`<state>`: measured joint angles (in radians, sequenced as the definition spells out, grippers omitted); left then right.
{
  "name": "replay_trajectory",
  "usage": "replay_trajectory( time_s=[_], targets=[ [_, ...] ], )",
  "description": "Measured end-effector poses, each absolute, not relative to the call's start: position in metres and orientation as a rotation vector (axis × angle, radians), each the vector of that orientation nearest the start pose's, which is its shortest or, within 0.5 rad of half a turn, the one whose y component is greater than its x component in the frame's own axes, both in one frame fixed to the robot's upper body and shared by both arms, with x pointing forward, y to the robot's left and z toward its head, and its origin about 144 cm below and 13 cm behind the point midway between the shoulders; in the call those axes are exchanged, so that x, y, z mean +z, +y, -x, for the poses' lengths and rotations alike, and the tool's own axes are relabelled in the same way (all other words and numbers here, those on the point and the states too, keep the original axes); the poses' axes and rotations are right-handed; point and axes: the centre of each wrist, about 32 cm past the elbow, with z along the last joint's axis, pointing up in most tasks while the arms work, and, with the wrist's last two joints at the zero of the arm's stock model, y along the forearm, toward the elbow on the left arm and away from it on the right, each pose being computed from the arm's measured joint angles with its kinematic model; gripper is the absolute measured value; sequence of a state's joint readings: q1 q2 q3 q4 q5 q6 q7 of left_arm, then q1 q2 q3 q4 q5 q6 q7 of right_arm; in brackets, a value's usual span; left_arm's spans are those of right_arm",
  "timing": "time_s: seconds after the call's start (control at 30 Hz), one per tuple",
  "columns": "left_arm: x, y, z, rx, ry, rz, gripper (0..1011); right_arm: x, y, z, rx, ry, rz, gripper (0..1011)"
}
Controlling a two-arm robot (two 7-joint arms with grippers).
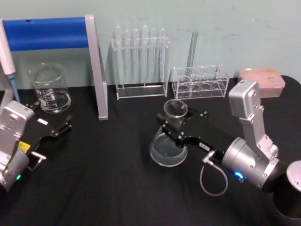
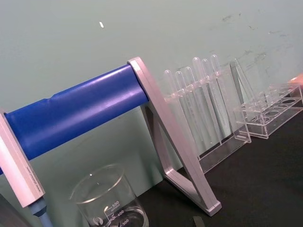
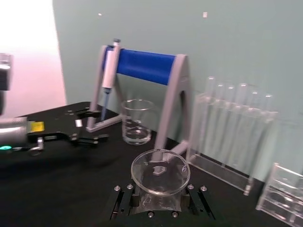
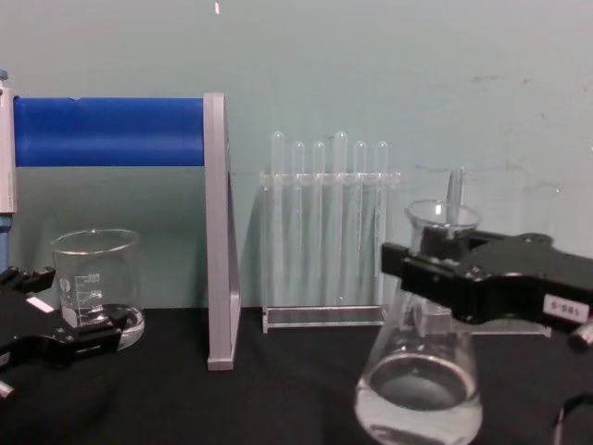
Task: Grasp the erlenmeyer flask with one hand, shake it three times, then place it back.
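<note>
Right hand clamped on flask neck, middle of tabletop; base on or barely off it, can't tell. Grasp done. My read: shakes and put-back still pending. Left hand open, parked near left edge.

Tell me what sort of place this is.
Most likely a chemistry lab bench: there are a rack of test tubes, a glass beaker and a pipette hung on a blue-barred stand, and the right end effector grips an erlenmeyer flask by its neck.
</note>
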<state>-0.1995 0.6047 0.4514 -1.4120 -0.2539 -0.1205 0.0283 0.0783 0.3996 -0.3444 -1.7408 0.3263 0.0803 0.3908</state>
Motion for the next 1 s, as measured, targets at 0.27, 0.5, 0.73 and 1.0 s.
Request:
replay_trajectory(
  time_s=[0.27, 0.5, 0.73, 1.0],
  targets=[
    [1.140, 0.310, -0.489, 1.248, -0.285, -0.305, 1001, 1.196, -0.213, -0.450, -0.741, -0.063, 0.042, 448],
    [1.140, 0.310, -0.489, 1.248, -0.285, -0.304, 1001, 1.196, -0.210, -0.446, -0.711, -0.062, 0.042, 448],
    [1.140, 0.310, -0.489, 1.248, -0.285, -0.304, 1001, 1.196, -0.211, -0.446, -0.715, -0.061, 0.041, 448],
    [1.140, 0.310, -0.489, 1.248, -0.285, -0.304, 1001, 1.197, -0.218, -0.453, -0.781, -0.064, 0.035, 448]
  ],
)
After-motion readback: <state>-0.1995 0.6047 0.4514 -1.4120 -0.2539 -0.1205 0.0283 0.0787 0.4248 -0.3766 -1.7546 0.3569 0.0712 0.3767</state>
